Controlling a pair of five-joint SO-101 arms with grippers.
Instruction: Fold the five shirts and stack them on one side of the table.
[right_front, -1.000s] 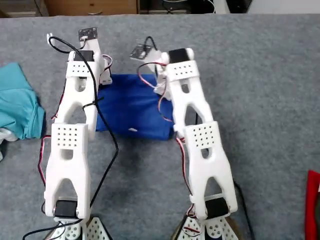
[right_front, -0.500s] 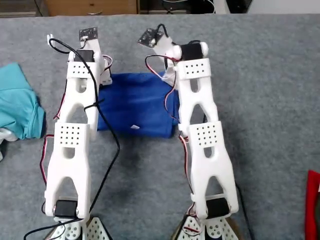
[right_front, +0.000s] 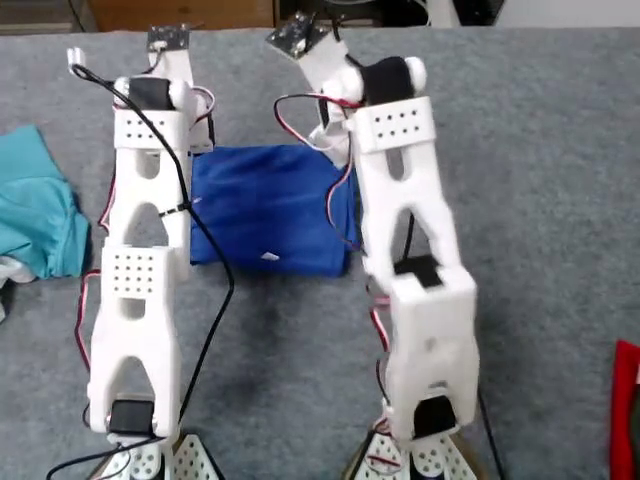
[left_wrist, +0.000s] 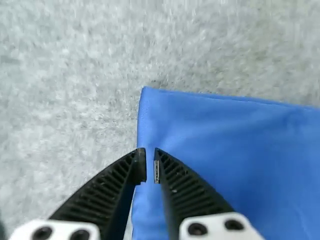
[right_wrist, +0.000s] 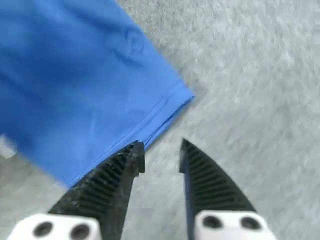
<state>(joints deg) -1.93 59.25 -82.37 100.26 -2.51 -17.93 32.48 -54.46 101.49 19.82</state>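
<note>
Both arms rose above the blue shirt (right_front: 265, 210). Left hand (left_wrist: 150, 165) is pressed together, right hand (right_wrist: 161, 150) spread. A low finger could snag and unfold it.

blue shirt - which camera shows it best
The high view: the folded blue shirt shows there almost entire, as a flat rectangle. The left wrist view shows one corner of it, the right wrist view another corner.

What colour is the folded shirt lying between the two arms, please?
Plain blue; the folded shirt shows best in the high view.
</note>
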